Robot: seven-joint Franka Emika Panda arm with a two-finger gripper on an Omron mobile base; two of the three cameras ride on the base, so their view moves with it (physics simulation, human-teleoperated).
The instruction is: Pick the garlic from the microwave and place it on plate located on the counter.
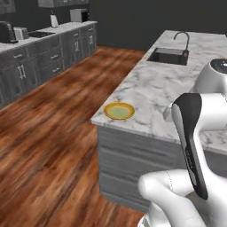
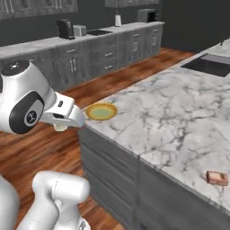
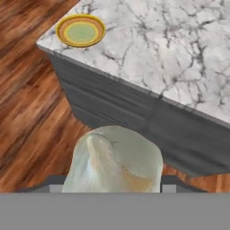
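Claw [image 3: 112, 188] clamped on garlic [image 3: 114, 161], plate [image 3: 81, 30] well beyond

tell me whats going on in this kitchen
The robot arm's end effector is shut on a garlic bulb, carrying it above the wood floor beside the island counter. The yellow-rimmed plate sits bare at the counter's corner, ahead of the garlic, so the placing is not yet done.

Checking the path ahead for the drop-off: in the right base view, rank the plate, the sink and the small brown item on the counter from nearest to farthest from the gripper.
1. The plate, at the counter corner, just right of the gripper holding the garlic.
2. The small brown item, near edge, far right.
3. The sink, far back right.
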